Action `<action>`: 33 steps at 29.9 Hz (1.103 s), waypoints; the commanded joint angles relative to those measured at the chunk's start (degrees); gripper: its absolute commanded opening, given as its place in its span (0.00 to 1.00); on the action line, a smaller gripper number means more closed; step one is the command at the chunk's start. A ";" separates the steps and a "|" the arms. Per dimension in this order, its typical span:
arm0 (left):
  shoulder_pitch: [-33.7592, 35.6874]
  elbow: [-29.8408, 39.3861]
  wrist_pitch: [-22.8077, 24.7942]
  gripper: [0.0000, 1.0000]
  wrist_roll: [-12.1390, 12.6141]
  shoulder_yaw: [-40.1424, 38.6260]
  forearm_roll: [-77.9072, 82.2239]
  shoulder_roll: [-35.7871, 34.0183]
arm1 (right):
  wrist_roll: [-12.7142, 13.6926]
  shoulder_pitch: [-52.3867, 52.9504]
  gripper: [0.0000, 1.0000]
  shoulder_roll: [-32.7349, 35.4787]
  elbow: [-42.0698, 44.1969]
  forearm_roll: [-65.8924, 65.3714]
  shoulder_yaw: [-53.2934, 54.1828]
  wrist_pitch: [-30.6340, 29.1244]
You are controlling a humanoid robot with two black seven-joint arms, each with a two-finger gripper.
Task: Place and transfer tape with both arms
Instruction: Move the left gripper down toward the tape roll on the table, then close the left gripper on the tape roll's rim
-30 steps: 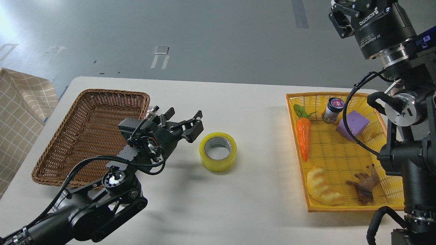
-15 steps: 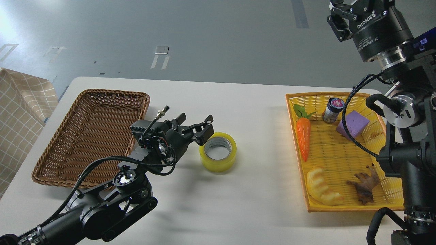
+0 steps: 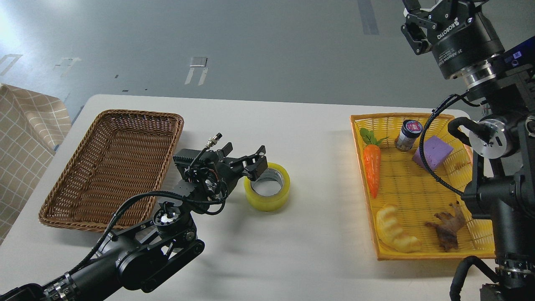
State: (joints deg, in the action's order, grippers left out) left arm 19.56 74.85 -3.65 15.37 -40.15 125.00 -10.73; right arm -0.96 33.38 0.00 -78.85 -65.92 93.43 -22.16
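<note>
The tape [image 3: 269, 193], a thick yellow translucent roll with a grey-white core, lies flat on the white table [image 3: 292, 138] near the middle. My left gripper [image 3: 246, 158] is open, reaching in from the left, with one fingertip [image 3: 257, 166] over the roll's left rim and the other behind it. I cannot tell whether it touches the roll. My right gripper [image 3: 413, 19] is raised high at the top right, above the yellow basket; its fingers are partly cut off by the frame edge.
An empty brown wicker basket [image 3: 113, 165] stands at the left. A yellow basket [image 3: 418, 184] at the right holds a carrot [image 3: 372, 165], a small jar [image 3: 408, 134], a purple block [image 3: 434, 152], a croissant [image 3: 395, 229] and a brown figure [image 3: 448, 225]. A checked cloth [image 3: 23, 142] hangs at far left.
My left arm has moved right and forward, bringing the open gripper from beside the tape to its left rim. The right gripper has lowered slightly. The tape has not moved.
</note>
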 commanded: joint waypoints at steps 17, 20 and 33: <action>-0.14 -0.40 0.48 0.98 0.01 4.11 0.00 -1.93 | 0.00 -1.04 1.00 0.00 0.02 0.00 0.00 -0.08; -0.49 -0.58 0.57 0.98 0.01 4.20 0.00 -3.07 | 0.09 -1.04 1.00 0.00 0.02 0.00 0.00 -0.08; -1.10 -0.93 1.36 0.98 0.01 5.25 0.00 -2.28 | 0.26 -2.27 1.00 0.00 0.02 -0.09 -1.50 -0.08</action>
State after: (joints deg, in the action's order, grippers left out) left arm 18.62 73.91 -2.37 15.38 -34.89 125.00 -13.05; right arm -0.71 31.57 0.00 -78.93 -66.00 92.23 -22.25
